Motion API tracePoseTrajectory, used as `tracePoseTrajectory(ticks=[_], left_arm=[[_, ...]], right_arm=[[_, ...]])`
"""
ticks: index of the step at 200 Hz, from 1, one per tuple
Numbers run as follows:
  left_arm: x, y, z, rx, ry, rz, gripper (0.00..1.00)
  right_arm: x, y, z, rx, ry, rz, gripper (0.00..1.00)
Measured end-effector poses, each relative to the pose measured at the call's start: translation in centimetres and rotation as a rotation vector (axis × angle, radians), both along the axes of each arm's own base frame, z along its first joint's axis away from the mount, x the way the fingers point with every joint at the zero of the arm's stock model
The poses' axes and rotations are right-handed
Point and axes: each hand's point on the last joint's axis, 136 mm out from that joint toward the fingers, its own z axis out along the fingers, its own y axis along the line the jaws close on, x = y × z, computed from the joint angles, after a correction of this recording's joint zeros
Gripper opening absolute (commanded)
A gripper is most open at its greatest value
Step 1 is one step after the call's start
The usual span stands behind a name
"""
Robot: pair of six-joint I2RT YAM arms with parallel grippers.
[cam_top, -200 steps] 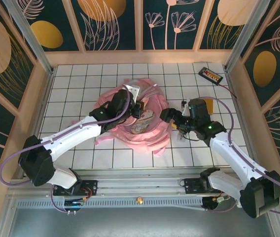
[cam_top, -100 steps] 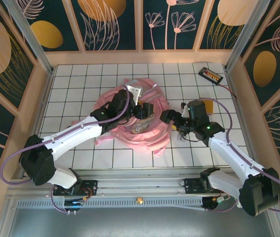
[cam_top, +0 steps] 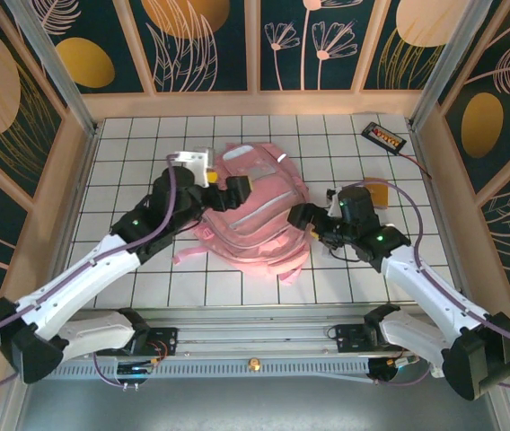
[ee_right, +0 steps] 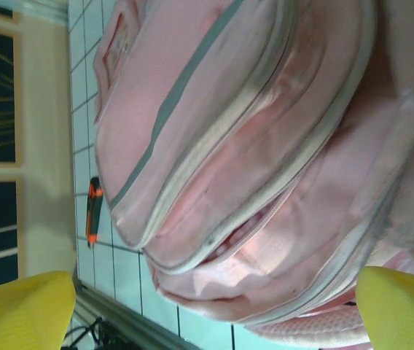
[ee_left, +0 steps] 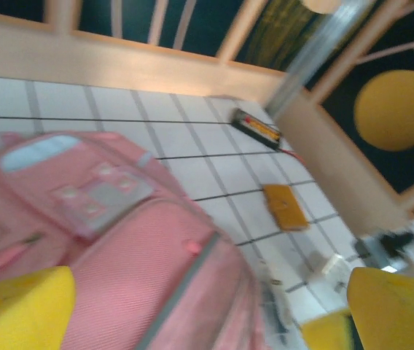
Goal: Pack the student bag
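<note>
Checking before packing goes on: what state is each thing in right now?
student bag: lying flat on the table, one zip partly open.
left pincer: open, empty, over the bag.
right pincer: open, empty, at the bag's right edge.
orange wallet: lying flat on table.

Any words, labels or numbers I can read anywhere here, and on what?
Nothing legible.
student bag: the front patches look blank or blurred, no print readable.
black-and-orange device: any markings are too small to read.
orange flat item: blurred, no text readable.

Bright, even light with soft shadows; the left wrist view blurs the student bag [ee_left: 141, 284].
</note>
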Motion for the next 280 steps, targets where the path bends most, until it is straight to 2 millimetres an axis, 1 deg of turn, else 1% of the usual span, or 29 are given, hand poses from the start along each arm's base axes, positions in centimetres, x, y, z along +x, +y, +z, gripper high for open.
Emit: tracePoseTrajectory(ticks=[13,25,28,43,54,63,71,82,98,115,127,141,147,156,176,186,201,214,225,243,256,280], left_arm=[[0.9,2.7,-2.5,0.009,0.055,0.076,0.94],[1.5,5.1,-5.7,0.020,0.126,0.140,0.93],[1.6,5.8,-6.8,0.024,0.152,0.155,0.93],[1.6,8.0,-11.0,0.022,0.257,0.203,0.91],[1.3,8.9,-13.4,0.007,0.322,0.218,0.90],[1.2,9.4,-14.9,-0.013,0.364,0.224,0.90],[1.2,9.5,-15.8,-0.033,0.390,0.223,0.89],[1.2,9.5,-16.5,-0.055,0.416,0.217,0.88],[1.7,9.2,-16.7,-0.088,0.424,0.205,0.84],[2.1,8.8,-16.5,-0.113,0.417,0.188,0.80],[2.2,8.6,-16.4,-0.113,0.411,0.179,0.79],[2.2,8.7,-16.6,-0.096,0.404,0.171,0.79],[2.2,8.7,-16.7,-0.081,0.399,0.165,0.79],[2.2,8.8,-16.9,-0.045,0.384,0.148,0.80],[2.0,9.1,-17.4,0.042,0.355,0.121,0.80],[1.8,9.3,-17.7,0.087,0.342,0.104,0.79],[1.6,9.6,-17.9,0.153,0.319,0.079,0.75],[1.5,9.8,-17.6,0.204,0.277,0.053,0.75],[1.5,9.8,-16.9,0.241,0.229,0.028,0.74],[1.4,9.8,-15.8,0.301,0.146,-0.020,0.69],[1.3,9.5,-15.3,0.349,0.089,-0.074,0.67],[0.9,8.6,-15.2,0.451,-0.013,-0.207,0.57]], right_arm=[[-0.6,0.8,-0.6,-0.011,0.016,0.024,0.98],[-1.0,1.4,-1.6,-0.023,0.041,0.038,0.98],[-1.1,1.5,-1.9,-0.027,0.049,0.039,0.98],[-1.7,1.8,-3.7,-0.051,0.091,0.044,0.97],[-2.2,1.8,-5.0,-0.068,0.126,0.043,0.95],[-2.5,1.7,-5.8,-0.080,0.145,0.042,0.95],[-2.5,1.7,-6.1,-0.088,0.154,0.033,0.93],[-2.4,1.6,-6.2,-0.092,0.150,0.024,0.92],[-2.0,1.5,-6.1,-0.096,0.139,0.009,0.91],[-1.8,1.3,-6.2,-0.102,0.135,-0.004,0.87],[-1.7,1.2,-6.2,-0.107,0.132,-0.011,0.82],[-1.7,1.2,-6.2,-0.110,0.130,-0.016,0.82],[-1.7,1.2,-6.2,-0.110,0.129,-0.015,0.81],[-1.7,1.2,-6.2,-0.110,0.128,-0.014,0.78],[-1.6,1.2,-6.1,-0.107,0.129,-0.017,0.76],[-1.6,1.2,-5.9,-0.102,0.127,-0.020,0.74],[-1.5,1.3,-5.4,-0.089,0.117,-0.023,0.71],[-1.2,1.5,-4.7,-0.073,0.104,-0.027,0.69],[-0.9,1.8,-4.2,-0.057,0.090,-0.031,0.69],[-0.4,2.1,-3.7,-0.039,0.079,-0.036,0.68],[0.0,2.4,-3.7,-0.037,0.078,-0.034,0.66],[0.6,2.9,-4.5,-0.045,0.093,-0.034,0.66]])
